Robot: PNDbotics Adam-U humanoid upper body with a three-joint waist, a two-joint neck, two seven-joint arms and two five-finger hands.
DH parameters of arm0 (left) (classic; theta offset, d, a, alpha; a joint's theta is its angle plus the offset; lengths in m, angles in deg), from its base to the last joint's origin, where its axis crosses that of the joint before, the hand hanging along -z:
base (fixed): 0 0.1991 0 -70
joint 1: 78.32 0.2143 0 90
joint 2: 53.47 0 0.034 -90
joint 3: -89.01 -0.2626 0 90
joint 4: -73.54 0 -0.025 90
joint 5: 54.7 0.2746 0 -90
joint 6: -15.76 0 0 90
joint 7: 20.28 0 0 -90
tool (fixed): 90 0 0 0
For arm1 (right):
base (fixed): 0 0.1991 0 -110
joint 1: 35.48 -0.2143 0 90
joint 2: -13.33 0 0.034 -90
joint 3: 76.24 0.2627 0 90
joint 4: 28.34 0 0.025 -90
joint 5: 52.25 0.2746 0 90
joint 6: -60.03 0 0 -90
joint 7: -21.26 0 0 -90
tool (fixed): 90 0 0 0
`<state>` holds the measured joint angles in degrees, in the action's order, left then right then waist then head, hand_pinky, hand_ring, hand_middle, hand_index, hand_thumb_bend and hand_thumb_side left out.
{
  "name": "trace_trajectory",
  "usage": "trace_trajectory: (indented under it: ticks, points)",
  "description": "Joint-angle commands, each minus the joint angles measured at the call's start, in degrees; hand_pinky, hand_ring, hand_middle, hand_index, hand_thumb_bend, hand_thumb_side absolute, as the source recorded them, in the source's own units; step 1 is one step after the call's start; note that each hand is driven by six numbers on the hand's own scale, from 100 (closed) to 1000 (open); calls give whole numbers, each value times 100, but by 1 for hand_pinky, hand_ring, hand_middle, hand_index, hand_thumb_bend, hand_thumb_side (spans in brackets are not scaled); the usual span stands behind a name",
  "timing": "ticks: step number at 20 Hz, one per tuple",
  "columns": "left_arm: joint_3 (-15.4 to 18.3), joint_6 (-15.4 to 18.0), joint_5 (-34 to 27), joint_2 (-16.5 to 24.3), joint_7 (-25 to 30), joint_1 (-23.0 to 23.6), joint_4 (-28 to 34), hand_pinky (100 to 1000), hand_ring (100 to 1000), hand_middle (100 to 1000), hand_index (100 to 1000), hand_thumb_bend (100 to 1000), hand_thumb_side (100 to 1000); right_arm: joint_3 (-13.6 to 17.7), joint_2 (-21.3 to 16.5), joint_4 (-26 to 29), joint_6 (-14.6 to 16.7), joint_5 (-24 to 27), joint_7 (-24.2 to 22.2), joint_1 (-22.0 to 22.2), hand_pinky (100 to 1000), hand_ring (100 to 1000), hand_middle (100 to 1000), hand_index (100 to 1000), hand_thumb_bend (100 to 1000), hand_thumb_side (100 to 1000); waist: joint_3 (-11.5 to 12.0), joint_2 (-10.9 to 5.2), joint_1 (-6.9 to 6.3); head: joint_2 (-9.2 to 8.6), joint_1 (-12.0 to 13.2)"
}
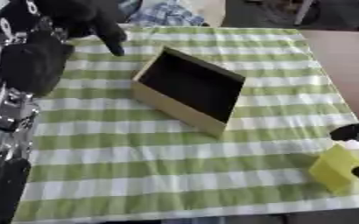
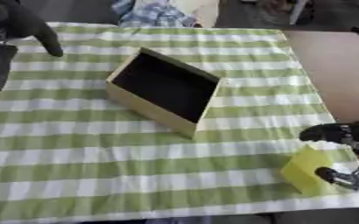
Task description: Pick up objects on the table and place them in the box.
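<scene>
A: What does the left eye view show?
B: An open tan box [image 1: 188,89] on a green checked cloth [image 1: 136,153]. Left of the box, the left hand [image 1: 87,19] is raised, fingers relaxed, partly cut off.

A: And the right eye view?
B: Right of the box, the right hand [image 2: 342,151], cut off by the edge, holds its fingers open at a yellow block [image 2: 309,170].

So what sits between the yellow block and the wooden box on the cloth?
Nothing: in the right eye view only bare green-and-white checked tablecloth runs from the yellow block, next to the open right hand, to the box.
</scene>
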<state>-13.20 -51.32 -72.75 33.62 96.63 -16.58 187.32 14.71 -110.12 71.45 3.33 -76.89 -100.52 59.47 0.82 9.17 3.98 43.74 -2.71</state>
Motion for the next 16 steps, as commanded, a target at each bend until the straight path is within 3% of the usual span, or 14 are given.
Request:
trace_trajectory:
  ticks: [1,16]
  points:
    - [5,-2,13,79,31,-48,81,556,656,631,790,100,661,8,-158,-3,75,-6,-77,-61,774,857,928,994,268,928,-11,-83,8,38,-20]
    - [-10,5,20,88,135,-57,81,554,651,629,790,100,672,-173,81,-235,148,-876,328,-81,787,869,931,992,320,947,0,-58,-8,38,-26]
